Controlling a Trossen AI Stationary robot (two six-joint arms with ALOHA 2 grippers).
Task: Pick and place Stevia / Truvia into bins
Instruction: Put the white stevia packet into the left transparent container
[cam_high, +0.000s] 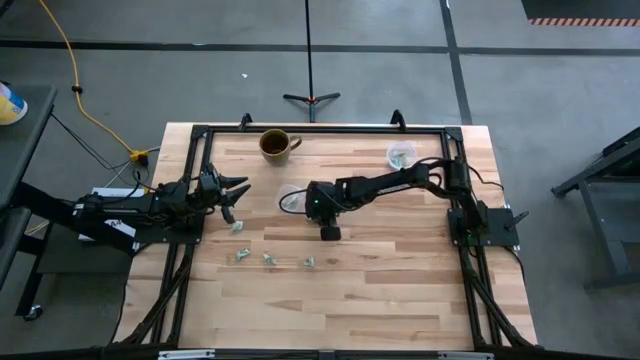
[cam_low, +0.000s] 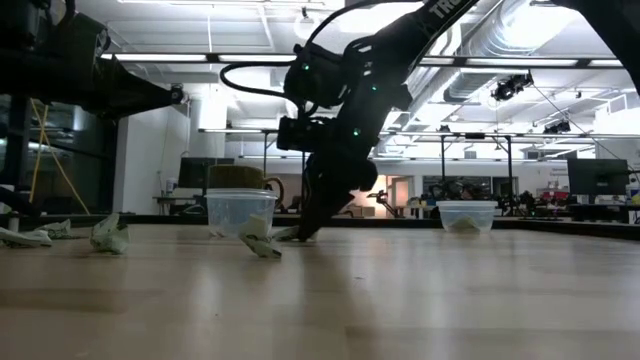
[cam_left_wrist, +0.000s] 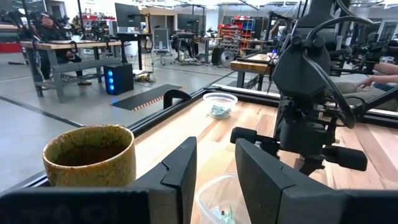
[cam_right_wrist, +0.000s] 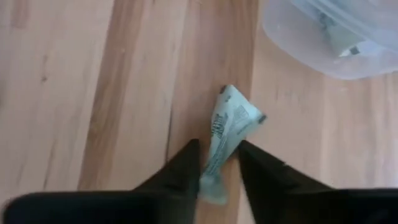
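Note:
In the right wrist view my right gripper (cam_right_wrist: 217, 168) is shut on a pale green and white packet (cam_right_wrist: 231, 124) lying on the wood beside a clear cup (cam_right_wrist: 329, 34) with packets in it. From above, that gripper (cam_high: 329, 232) points down just near-right of this cup (cam_high: 292, 200) and hides the packet. A second clear cup (cam_high: 401, 155) with packets stands at the far right. Several loose packets (cam_high: 270, 259) lie nearer the front edge. My left gripper (cam_left_wrist: 214, 177) is open and holds nothing, hovering at the table's left (cam_high: 232, 195). My right gripper pinches the packet's near end (cam_right_wrist: 214, 177) between its two fingers, coming from above and pointing down. The fingers lie along the packet's length. Its far end (cam_right_wrist: 239, 109) reaches out past the fingertips and lies on the table.
A brown mug (cam_high: 277, 145) stands at the far edge, left of centre, and shows close by in the left wrist view (cam_left_wrist: 90, 158). A black frame (cam_high: 320, 128) runs round the tabletop. Bare wood lies toward the near edge and the right.

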